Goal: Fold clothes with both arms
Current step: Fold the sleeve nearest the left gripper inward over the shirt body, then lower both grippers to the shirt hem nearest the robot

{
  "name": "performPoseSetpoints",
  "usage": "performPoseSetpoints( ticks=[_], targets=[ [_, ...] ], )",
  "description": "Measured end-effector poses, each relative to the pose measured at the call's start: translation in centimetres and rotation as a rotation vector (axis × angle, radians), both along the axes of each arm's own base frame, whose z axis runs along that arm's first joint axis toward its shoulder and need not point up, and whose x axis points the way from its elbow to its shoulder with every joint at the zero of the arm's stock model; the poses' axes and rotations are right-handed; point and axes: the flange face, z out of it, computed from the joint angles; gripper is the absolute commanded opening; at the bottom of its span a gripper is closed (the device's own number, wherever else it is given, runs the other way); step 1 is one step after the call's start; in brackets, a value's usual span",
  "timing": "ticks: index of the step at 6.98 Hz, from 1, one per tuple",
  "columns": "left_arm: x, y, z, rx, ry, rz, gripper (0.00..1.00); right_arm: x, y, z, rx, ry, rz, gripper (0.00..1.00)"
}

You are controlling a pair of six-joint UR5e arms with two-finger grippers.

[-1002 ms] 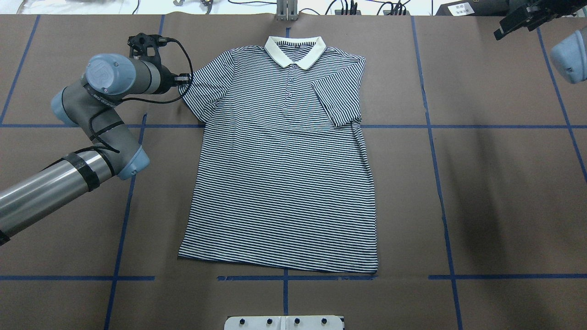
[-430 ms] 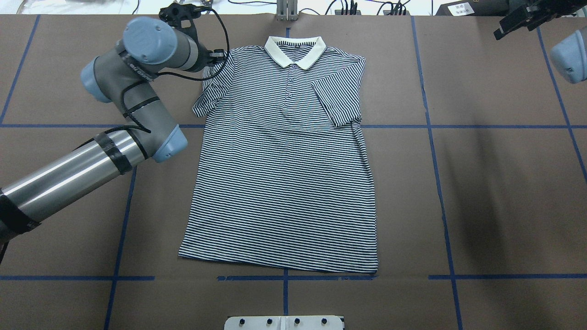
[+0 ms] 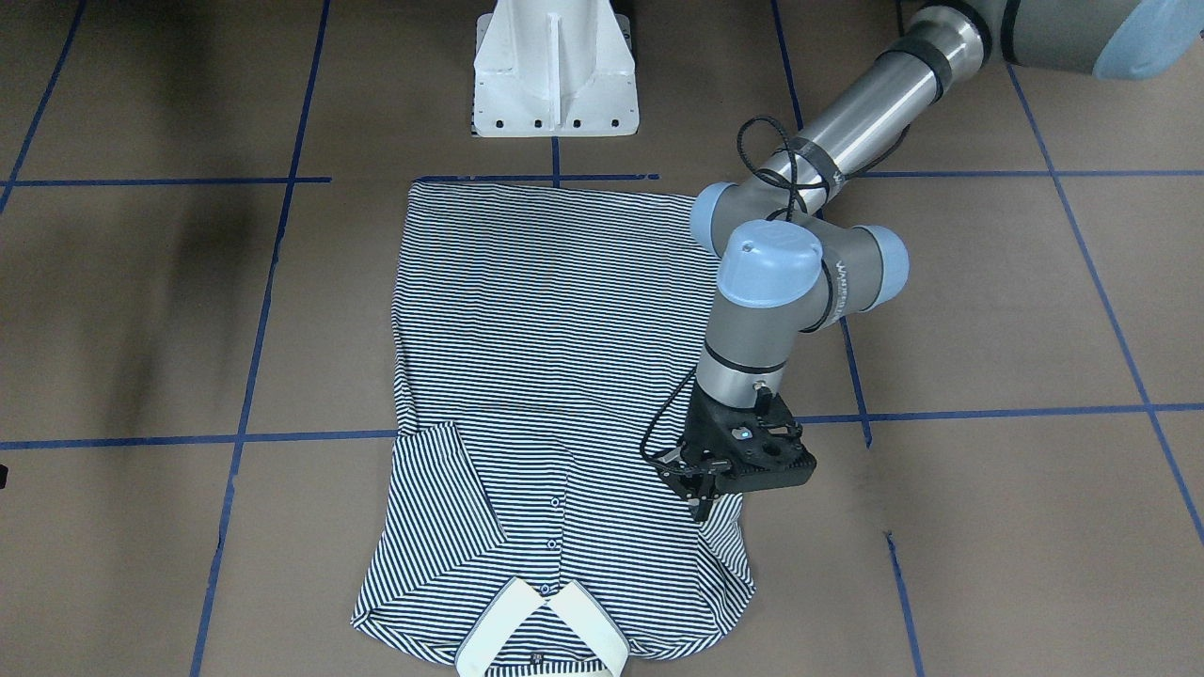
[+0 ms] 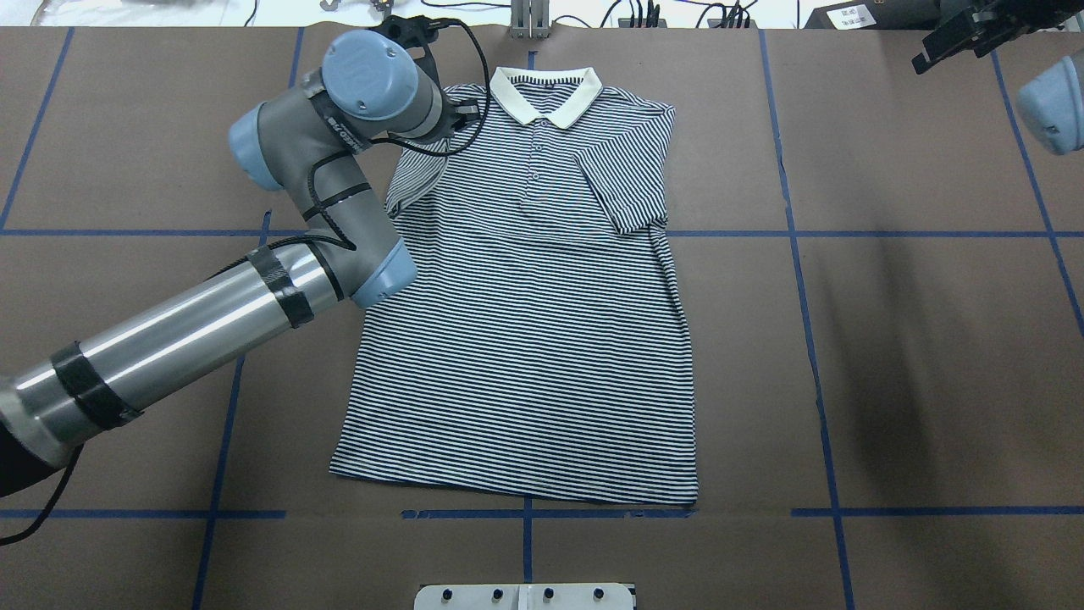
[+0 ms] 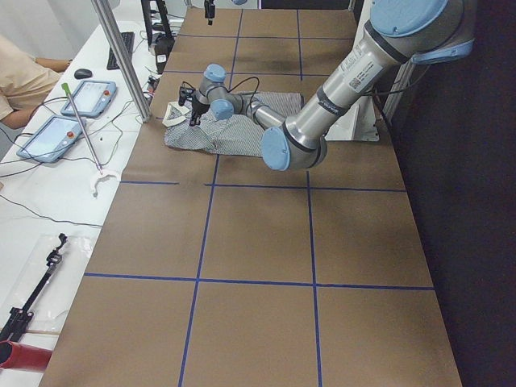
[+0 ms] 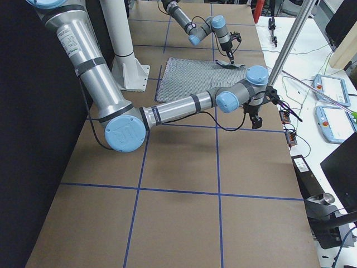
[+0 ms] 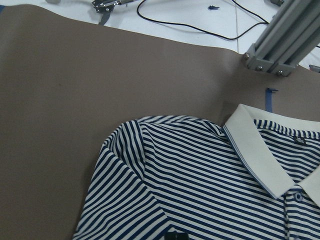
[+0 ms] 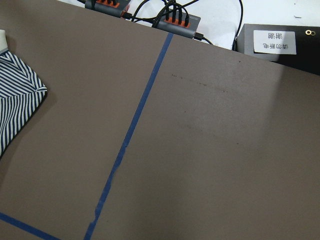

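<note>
The striped polo shirt (image 4: 525,339) lies flat, white collar (image 4: 546,93) at the far edge. Its right sleeve (image 4: 622,182) is folded in over the chest. My left gripper (image 3: 702,503) is shut on the left sleeve (image 3: 729,541), holding it raised over the shoulder beside the collar; in the overhead view the wrist (image 4: 373,76) hides the fingers. The left wrist view shows the shoulder and collar (image 7: 255,150) just below. My right gripper (image 4: 927,58) hangs at the far right corner, away from the shirt; its fingers are too unclear to read.
The white pedestal base (image 3: 555,75) stands at the near edge. An aluminium post (image 4: 529,17), cables and power strips (image 8: 175,20) line the far edge. Blue tape (image 4: 796,254) grids the brown table. A person sits by tablets (image 5: 48,137) beyond it.
My left arm has swung right and farther out, carrying the left sleeve from the shirt's outer side in over the shoulder toward the collar. The right arm has not moved.
</note>
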Motion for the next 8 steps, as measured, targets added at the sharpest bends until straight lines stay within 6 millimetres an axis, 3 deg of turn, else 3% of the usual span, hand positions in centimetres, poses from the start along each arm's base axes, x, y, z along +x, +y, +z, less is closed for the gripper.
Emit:
performPoseSetpoints(
  ticks=[1, 3, 5, 6, 7, 8],
  targets=[
    [1.5, 0.6, -1.1, -0.004, 0.003, 0.003, 0.99, 0.0, 0.0, 0.0, 0.0, 0.0, 0.0, 1.0],
    [2.3, 1.4, -1.9, 0.071, -0.029, 0.063, 1.0, -0.1, 0.0, 0.0, 0.0, 0.0, 0.0, 1.0],
    [0.8, 3.1, -3.5, 0.15, -0.012, 0.139, 1.0, -1.3, 0.7, -1.2, -0.035, -0.023, 0.029, 1.0],
    [-1.1, 5.1, -3.0, 0.178, 0.008, 0.171, 1.0, -4.0, 2.4, -3.4, -0.083, -0.046, 0.08, 1.0],
    [-3.6, 7.3, -2.1, 0.198, 0.02, 0.191, 1.0, -8.6, 5.7, -5.8, -0.13, -0.052, 0.154, 0.98],
    [-6.3, 10.0, -1.5, 0.21, 0.034, 0.216, 1.0, -14.8, 10.8, -8.3, -0.177, -0.063, 0.24, 0.96]
  ],
)
